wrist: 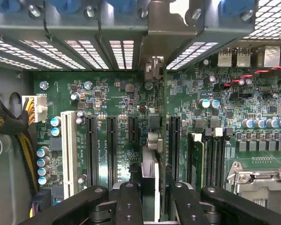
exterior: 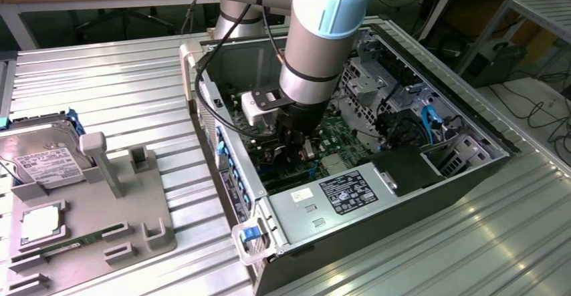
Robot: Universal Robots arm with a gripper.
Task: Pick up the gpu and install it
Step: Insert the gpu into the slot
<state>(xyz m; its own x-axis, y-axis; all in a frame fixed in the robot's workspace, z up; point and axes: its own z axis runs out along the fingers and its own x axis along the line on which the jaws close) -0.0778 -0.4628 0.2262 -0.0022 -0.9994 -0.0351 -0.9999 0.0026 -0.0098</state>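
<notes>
gripper (wrist: 151, 206) deep inside the open computer case (exterior: 464, 169), jaws clamped on the gpu (wrist: 154, 140), edge-on over the motherboard (wrist: 107, 98).

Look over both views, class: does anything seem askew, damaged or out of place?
Nothing stands out. The gripper holds the gpu edge-on and upright over the motherboard inside the open computer case, its bracket end lined up with the rear slot openings. On the holder tray, the hard drive sits squarely.

Claw (wrist: 150, 206) holds gpu (wrist: 152, 140) edge-on inside case (exterior: 428, 176) — over motherboard (wrist: 107, 108).
</notes>
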